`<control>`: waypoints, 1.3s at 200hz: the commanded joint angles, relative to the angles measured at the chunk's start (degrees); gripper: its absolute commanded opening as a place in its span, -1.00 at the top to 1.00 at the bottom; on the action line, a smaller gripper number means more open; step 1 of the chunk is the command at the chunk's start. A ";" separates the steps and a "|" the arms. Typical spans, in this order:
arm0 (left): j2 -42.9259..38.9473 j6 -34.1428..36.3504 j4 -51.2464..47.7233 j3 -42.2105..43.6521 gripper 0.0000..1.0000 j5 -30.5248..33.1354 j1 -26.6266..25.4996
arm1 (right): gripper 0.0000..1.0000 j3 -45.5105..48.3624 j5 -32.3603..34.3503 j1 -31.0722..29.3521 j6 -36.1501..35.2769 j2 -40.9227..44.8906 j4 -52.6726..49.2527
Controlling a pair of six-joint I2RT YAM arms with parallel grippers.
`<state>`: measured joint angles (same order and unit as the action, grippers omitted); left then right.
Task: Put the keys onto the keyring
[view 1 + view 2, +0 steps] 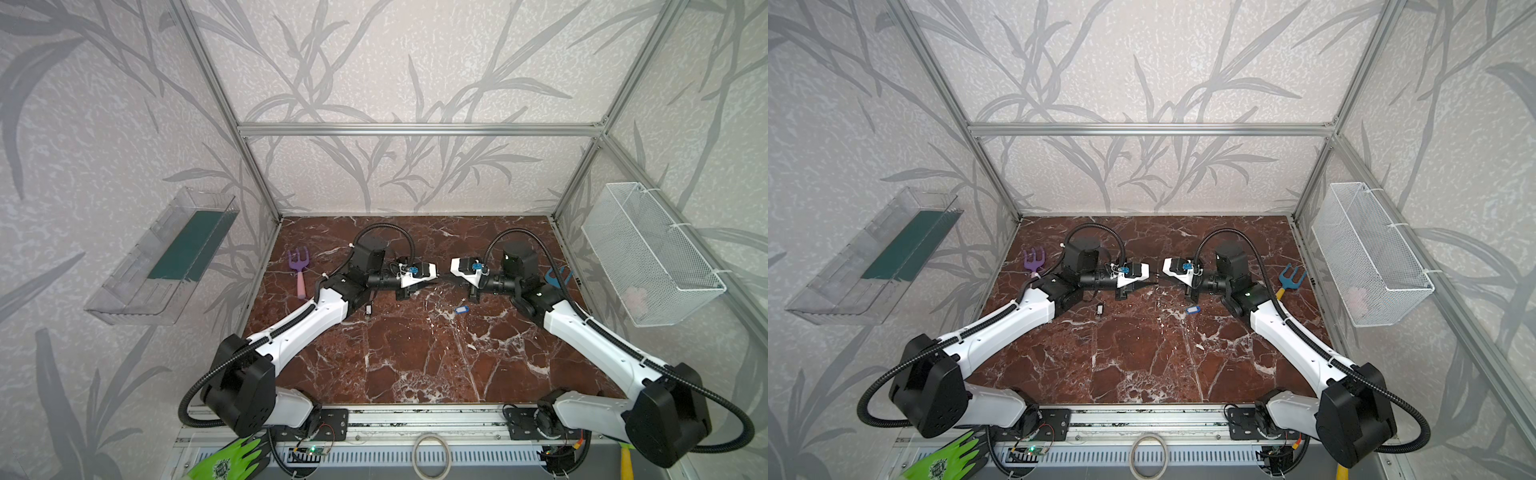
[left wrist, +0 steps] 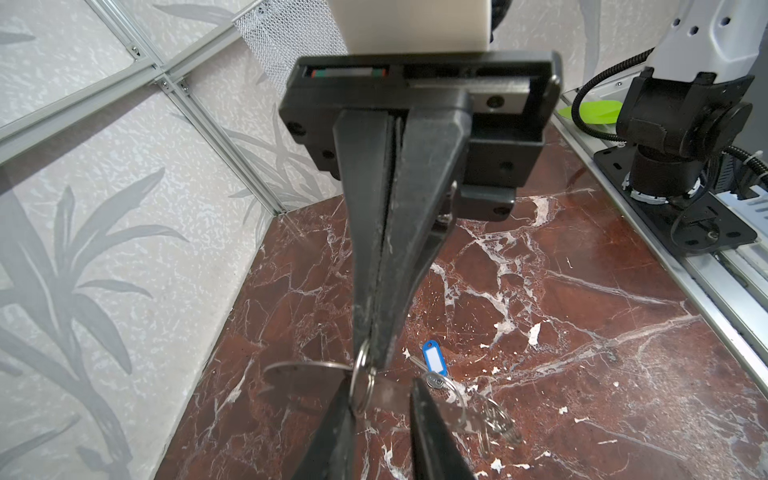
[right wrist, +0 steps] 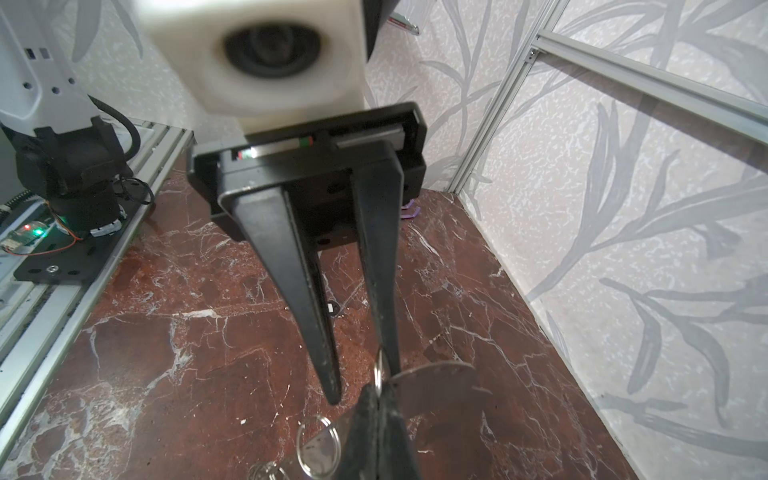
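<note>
Nearest, on the tabletop [image 1: 415, 357], the black-and-white key [image 1: 368, 311] lies at 8 o'clock from the right hand [image 1: 449, 277], with its long axis 12-to-6, closer to the left arm [image 1: 307, 328]. The blue-tagged key [image 1: 461, 309] lies at 5 o'clock, closer to the right arm [image 1: 582, 332]. Beyond them, the right hand is clenched on the keyring [image 3: 434, 384], held clear of the tabletop, while the left hand [image 3: 359, 376] stands released beside it, probably free to fetch.
</note>
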<state>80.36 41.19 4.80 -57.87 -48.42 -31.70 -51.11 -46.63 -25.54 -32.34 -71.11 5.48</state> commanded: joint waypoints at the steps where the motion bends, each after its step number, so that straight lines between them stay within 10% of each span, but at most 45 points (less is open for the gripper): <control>1: -0.93 -1.51 4.85 0.81 0.61 -2.29 0.43 | 1.00 -0.03 -2.81 0.14 1.78 -0.16 3.41; 124: 0.20 -3.71 9.21 0.14 1.00 -4.67 0.44 | 1.00 -0.40 -3.34 0.14 0.11 -0.70 1.67; 146: 0.49 -3.67 7.53 0.03 1.00 -3.46 0.78 | 0.46 1.58 0.22 1.40 1.13 0.93 2.71; 203: -0.07 -5.79 9.29 4.22 1.00 -1.97 7.01 | 0.26 2.71 11.08 10.51 -5.68 4.26 -16.58; 260: -1.37 -4.63 10.29 6.29 1.00 0.34 8.41 | 0.52 -2.56 24.45 6.15 24.87 -9.67 -23.84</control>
<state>80.86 36.03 12.69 -52.56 -48.69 -23.62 -52.12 -31.29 -16.53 -23.97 -76.58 -12.43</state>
